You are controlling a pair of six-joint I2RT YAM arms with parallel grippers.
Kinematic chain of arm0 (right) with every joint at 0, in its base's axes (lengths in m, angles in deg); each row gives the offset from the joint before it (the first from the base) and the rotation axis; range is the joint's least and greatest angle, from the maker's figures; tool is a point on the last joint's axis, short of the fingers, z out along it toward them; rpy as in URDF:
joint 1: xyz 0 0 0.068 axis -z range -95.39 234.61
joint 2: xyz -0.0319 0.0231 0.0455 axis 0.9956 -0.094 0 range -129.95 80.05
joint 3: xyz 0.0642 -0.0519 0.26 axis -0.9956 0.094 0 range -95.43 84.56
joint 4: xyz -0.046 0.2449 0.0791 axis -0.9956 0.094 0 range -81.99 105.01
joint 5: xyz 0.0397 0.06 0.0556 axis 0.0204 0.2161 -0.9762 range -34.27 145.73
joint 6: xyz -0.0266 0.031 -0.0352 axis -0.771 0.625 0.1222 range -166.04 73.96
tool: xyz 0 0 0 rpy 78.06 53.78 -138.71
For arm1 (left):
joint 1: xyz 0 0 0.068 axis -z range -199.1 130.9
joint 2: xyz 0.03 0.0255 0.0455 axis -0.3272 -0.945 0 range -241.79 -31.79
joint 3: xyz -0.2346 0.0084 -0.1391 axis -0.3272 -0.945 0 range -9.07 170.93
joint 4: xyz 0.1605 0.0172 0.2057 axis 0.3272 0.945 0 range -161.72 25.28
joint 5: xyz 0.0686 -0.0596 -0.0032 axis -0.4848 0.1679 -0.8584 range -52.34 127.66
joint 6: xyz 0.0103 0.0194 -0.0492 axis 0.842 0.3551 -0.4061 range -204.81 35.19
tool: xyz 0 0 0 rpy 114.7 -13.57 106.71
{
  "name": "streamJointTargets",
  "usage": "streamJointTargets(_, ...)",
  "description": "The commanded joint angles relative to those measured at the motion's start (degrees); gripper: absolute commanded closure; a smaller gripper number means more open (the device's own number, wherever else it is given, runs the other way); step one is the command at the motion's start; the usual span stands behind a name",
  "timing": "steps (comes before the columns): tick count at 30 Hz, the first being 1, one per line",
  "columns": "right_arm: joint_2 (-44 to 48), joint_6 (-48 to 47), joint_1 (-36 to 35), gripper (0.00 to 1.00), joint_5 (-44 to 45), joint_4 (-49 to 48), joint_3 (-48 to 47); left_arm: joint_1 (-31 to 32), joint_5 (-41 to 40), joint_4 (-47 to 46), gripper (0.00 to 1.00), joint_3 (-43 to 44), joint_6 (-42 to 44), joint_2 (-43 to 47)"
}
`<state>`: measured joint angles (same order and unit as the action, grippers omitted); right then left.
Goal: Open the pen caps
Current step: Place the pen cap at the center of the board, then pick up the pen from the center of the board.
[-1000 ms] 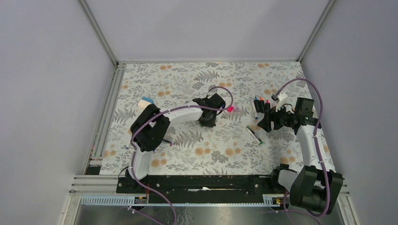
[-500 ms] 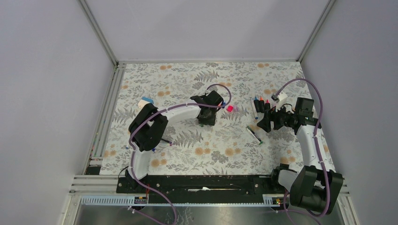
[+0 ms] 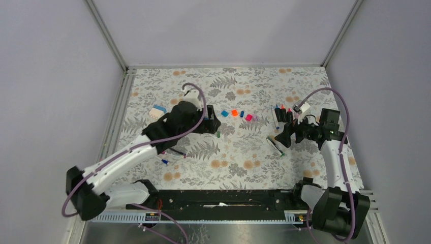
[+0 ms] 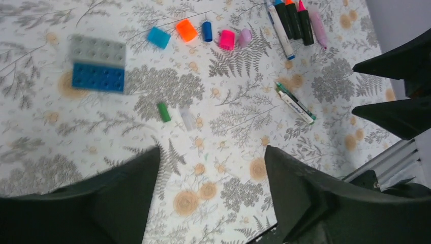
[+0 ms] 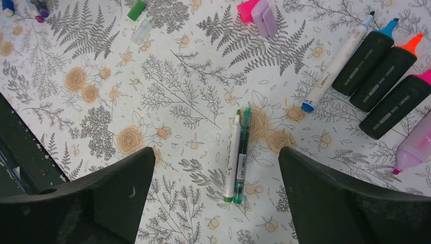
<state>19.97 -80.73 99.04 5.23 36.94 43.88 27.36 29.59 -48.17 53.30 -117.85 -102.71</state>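
Flowery cloth (image 3: 264, 84) covers the table. Five pen caps lie in a row near the middle: a chunky blue cap (image 4: 159, 37), an orange cap (image 4: 186, 30), a thin dark blue cap (image 4: 207, 31), a pink cap (image 4: 226, 39) and a pale purple cap (image 4: 245, 36). A small green cap (image 4: 163, 112) and a clear cap (image 4: 187, 118) lie side by side, nearer. The left gripper (image 4: 211, 152) and the right gripper (image 5: 216, 152) are spread wide and hold nothing.
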Motion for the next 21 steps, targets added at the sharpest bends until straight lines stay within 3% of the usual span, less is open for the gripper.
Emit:
streamJointTargets(1,3.35,-0.36,0.24,0.00,-5.26,-0.84,0.62,-2.61,-4.20,-3.96,0.10,-10.33,-1.70,11.76)
streamJointTargets(2,4.18,0.48,0.24,0.00,-5.70,-1.92,1.14,-3.59,-4.69,-3.96,0.02,-12.11,-2.01,14.13)
streamJointTargets(7,6.15,5.42,0.24,0.00,-6.82,-5.21,2.18,-9.63,-5.96,-0.56,0.01,-16.92,-4.77,20.48)
streamJointTargets(21,6.11,5.30,0.24,0.00,-5.41,-5.59,3.11,-13.91,-11.92,15.10,0.03,-22.32,-34.16,12.39)
